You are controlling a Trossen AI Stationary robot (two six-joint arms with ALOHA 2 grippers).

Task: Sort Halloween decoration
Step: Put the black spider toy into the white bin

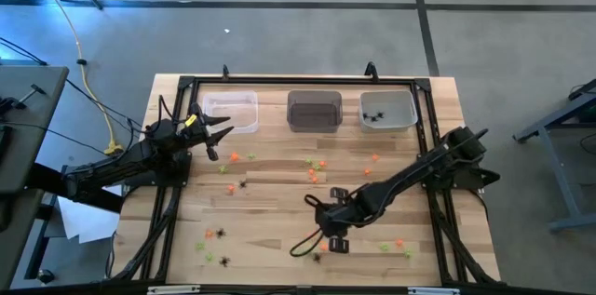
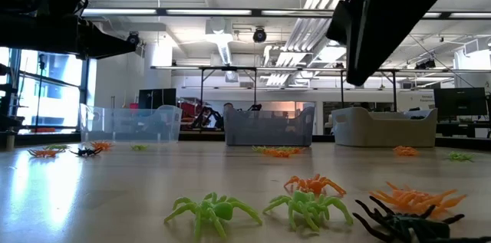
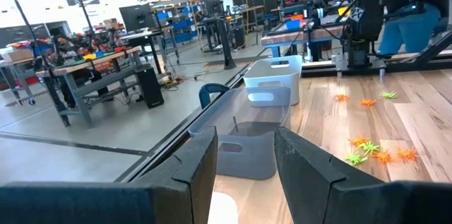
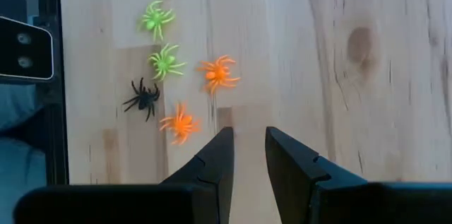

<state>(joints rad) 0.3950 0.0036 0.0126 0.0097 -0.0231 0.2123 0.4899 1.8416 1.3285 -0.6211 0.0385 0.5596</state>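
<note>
Tiny plastic spiders, orange, lime-green and black, lie scattered on the wooden table (image 1: 279,193). One cluster lies near the table's front edge: two green (image 4: 165,62), two orange (image 4: 218,73) and one black (image 4: 143,98). It also shows close up in the low view (image 2: 307,208). My right gripper (image 4: 247,146) hangs above the table just beside this cluster, pointing steeply down, open and with nothing between its fingers (image 1: 331,237). My left gripper (image 3: 244,174) waits level at the far left by the clear bin (image 1: 230,112), open and holding nothing.
Three small bins stand in a row at the far edge: clear, grey (image 1: 314,111) and white (image 1: 388,109), the white one with black spiders inside. More spiders lie mid-table (image 1: 317,167) and at the front left (image 1: 214,244). A black metal frame (image 1: 298,81) borders the table.
</note>
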